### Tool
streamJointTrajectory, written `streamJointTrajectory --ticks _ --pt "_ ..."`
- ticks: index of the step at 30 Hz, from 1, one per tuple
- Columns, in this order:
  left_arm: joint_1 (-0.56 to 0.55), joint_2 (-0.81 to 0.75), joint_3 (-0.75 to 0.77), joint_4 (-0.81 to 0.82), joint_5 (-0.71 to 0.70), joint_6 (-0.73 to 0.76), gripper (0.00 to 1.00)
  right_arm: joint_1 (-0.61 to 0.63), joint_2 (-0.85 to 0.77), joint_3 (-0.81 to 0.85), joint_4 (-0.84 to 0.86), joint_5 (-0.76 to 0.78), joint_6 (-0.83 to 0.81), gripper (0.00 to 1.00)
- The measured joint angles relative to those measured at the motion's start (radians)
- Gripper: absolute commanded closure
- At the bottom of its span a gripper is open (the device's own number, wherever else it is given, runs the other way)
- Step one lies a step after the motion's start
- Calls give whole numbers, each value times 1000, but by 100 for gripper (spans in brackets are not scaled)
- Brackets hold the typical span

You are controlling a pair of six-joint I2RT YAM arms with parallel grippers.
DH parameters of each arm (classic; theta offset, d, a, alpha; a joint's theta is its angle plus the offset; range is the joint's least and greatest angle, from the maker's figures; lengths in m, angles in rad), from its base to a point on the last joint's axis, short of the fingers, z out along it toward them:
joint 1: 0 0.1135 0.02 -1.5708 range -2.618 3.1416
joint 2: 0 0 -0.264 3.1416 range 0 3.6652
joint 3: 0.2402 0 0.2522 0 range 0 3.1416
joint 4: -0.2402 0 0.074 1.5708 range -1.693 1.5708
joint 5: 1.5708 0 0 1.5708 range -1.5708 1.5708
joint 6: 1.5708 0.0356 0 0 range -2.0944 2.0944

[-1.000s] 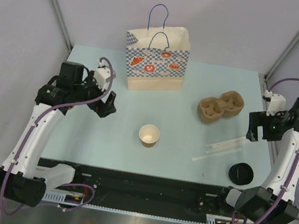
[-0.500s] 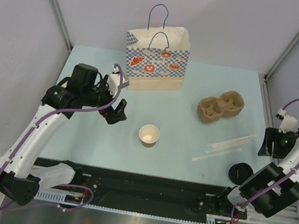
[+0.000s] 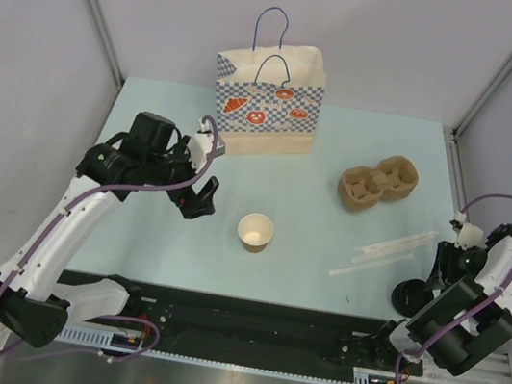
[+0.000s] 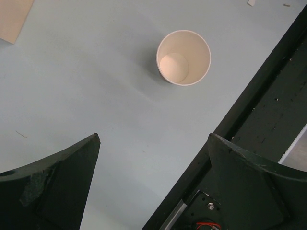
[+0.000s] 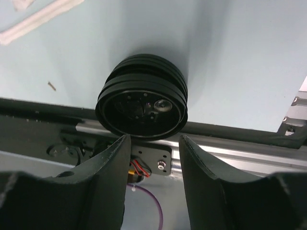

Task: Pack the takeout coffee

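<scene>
lid fetching is seemingly underway: the right gripper [image 5: 154, 140], half-spread and empty, is hovering at the lid stack [image 5: 141, 103] for a one-lid pinch; the left gripper [image 4: 153, 139] is idling wide apart.

Bare tabletop [image 3: 341, 147] rings the open paper cup [image 3: 255, 232], leaving the left hand [image 3: 199, 198] beside it a clear way in. On the right, straws [image 3: 388, 249] and stacked black lids [image 3: 412, 297] crowd the near corner; the paper bag [image 3: 268, 106] walls the far edge.
</scene>
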Motion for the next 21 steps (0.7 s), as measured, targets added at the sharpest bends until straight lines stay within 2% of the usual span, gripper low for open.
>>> streamJointTrajectory --ticks 9,12,21 --pt "-18 13 0 -21 -24 0 0 1 -13 -81 123 3 57 51" --pt "-21 15 0 -23 -26 1 0 1 -13 -90 156 3 68 57" --pt "-25 27 3 -23 -47 7 0 2 31 -93 215 3 88 58"
